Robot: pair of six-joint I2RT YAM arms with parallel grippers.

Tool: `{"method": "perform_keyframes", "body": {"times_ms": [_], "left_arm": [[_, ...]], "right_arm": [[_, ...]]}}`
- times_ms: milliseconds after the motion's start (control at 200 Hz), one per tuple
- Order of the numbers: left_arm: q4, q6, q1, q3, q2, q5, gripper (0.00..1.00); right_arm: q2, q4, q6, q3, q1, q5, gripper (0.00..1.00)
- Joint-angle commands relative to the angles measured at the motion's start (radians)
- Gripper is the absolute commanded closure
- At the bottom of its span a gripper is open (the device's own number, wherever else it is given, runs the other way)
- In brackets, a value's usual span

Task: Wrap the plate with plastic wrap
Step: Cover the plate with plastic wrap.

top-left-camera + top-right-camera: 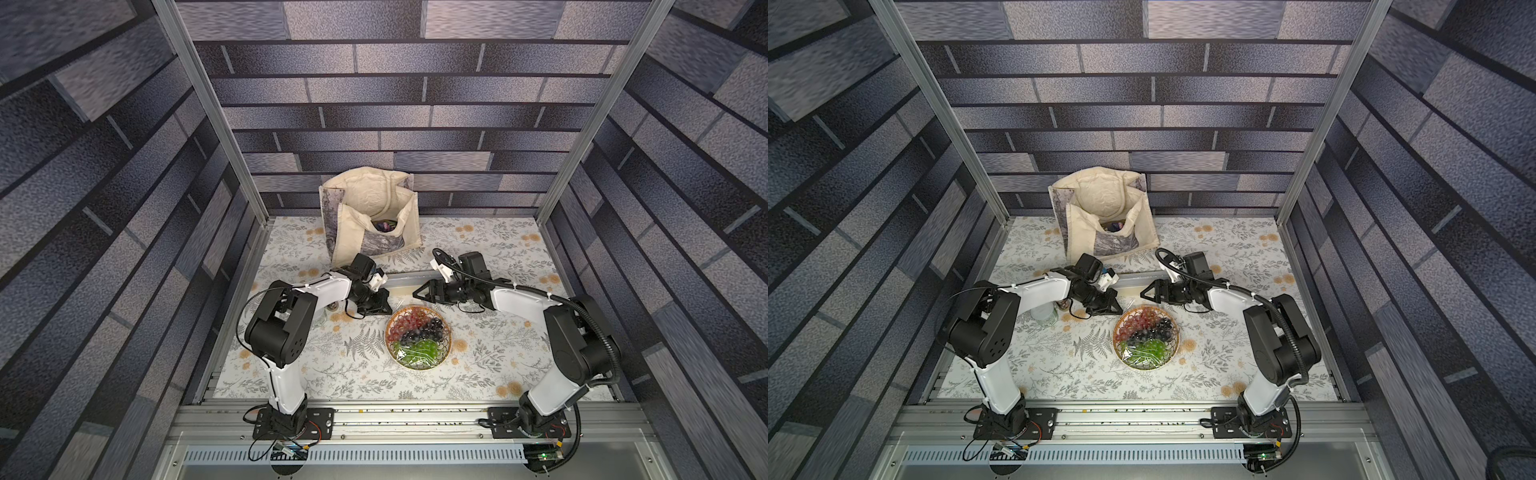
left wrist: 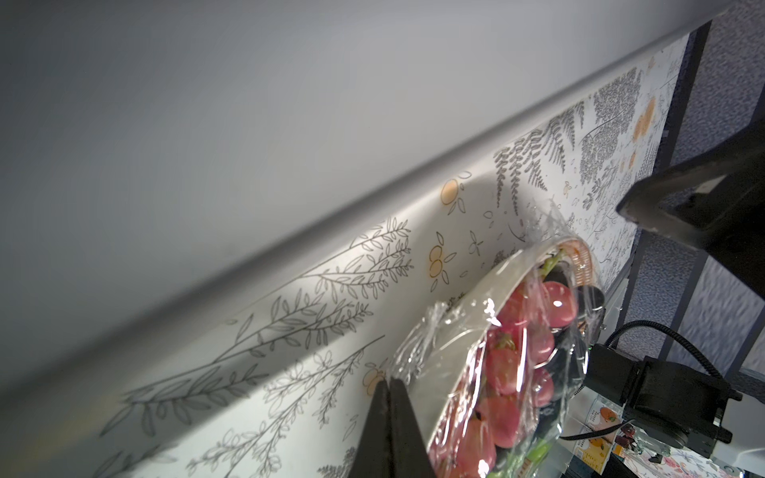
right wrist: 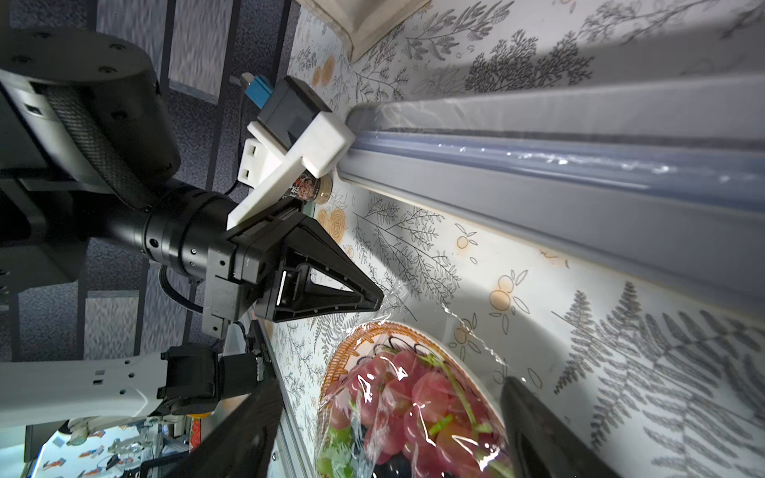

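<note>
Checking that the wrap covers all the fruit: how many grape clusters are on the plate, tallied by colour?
Red grapes: 1 cluster
Dark purple grapes: 1 cluster
Green grapes: 1 cluster
Total: 3 clusters, all on the plate, with plastic wrap lying over them.

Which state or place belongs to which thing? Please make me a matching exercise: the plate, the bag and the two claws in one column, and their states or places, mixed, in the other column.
Column one
1. plate
2. bag
3. left claw
4. right claw

Column two
A. open
B. shut on an edge of the plastic wrap
C. stands at the back of the table
D. carries grapes

Pairs: 1-D, 2-C, 3-B, 4-A
</note>
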Motion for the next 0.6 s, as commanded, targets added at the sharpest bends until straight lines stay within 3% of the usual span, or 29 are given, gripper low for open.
{"method": "perform_keyframes", "body": {"times_ms": [0,120,255,306,391,451,536,596], "left_arm": [[-0.13,0.01,0.007,-0.034,0.015,-0.085,1.0],[-0.14,0.013,0.002,-0.036,0.017,-0.093,1.0],[-0.137,0.014,0.003,-0.038,0.003,-0.1,0.92],[-0.137,0.017,0.003,-0.038,-0.01,-0.105,0.84],[-0.151,0.025,0.004,-0.035,-0.039,-0.124,0.8],[-0.167,0.03,0.008,-0.037,-0.063,-0.146,0.66],[-0.161,0.041,0.009,-0.051,-0.121,-0.172,0.6],[-0.149,0.049,0.008,-0.058,-0.179,-0.187,0.5]], "right_arm": [[0.052,-0.099,-0.108,0.037,0.011,-0.05,0.17],[0.09,-0.11,-0.13,0.045,0.013,-0.061,0.17],[0.113,-0.11,-0.131,0.033,0.02,-0.086,0.17],[0.114,-0.109,-0.131,0.02,0.02,-0.098,0.17],[0.108,-0.111,-0.13,-0.004,0.02,-0.108,0.17],[0.098,-0.105,-0.125,-0.024,0.021,-0.114,0.17],[0.08,-0.088,-0.105,-0.054,0.02,-0.122,0.16],[0.067,-0.098,-0.098,-0.063,0.02,-0.115,0.16]]}}
